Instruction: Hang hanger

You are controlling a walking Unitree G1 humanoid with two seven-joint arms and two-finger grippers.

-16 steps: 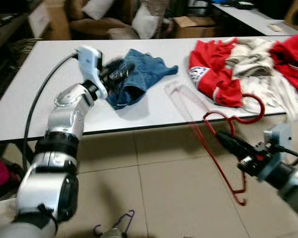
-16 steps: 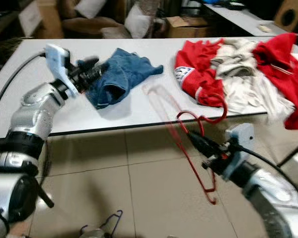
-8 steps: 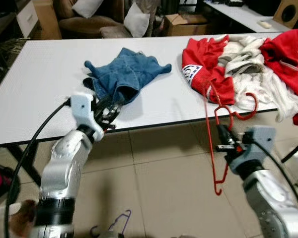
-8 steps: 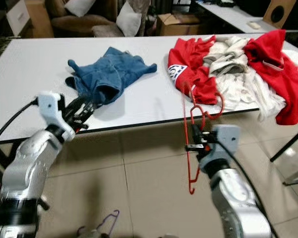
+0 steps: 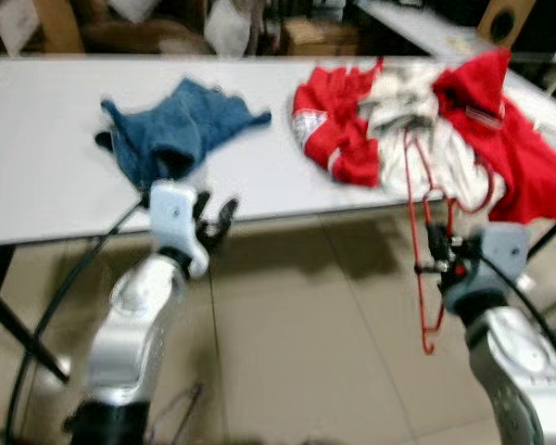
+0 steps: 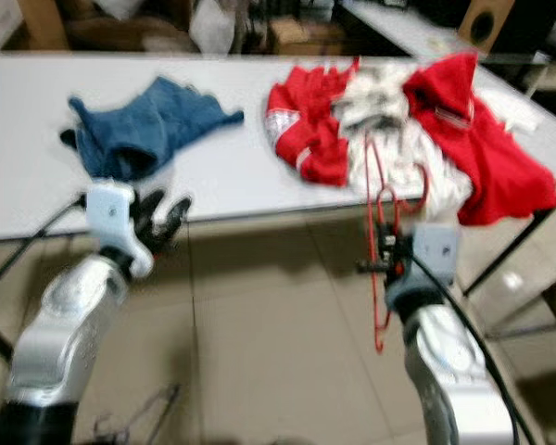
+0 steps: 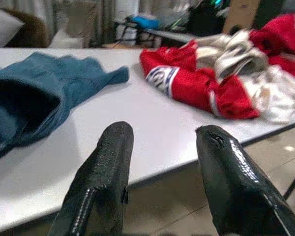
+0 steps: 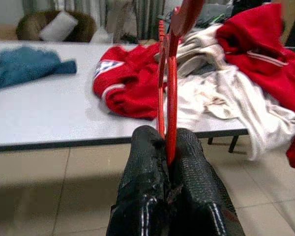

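Left arm lower now, below white table edge.

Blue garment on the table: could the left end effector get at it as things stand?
Probably yes. The left end effector is open and empty at the table's near edge, and the blue garment lies just beyond it with nothing between them.

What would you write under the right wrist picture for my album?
Right gripper pinching a red hanger before a clothes-piled white table.
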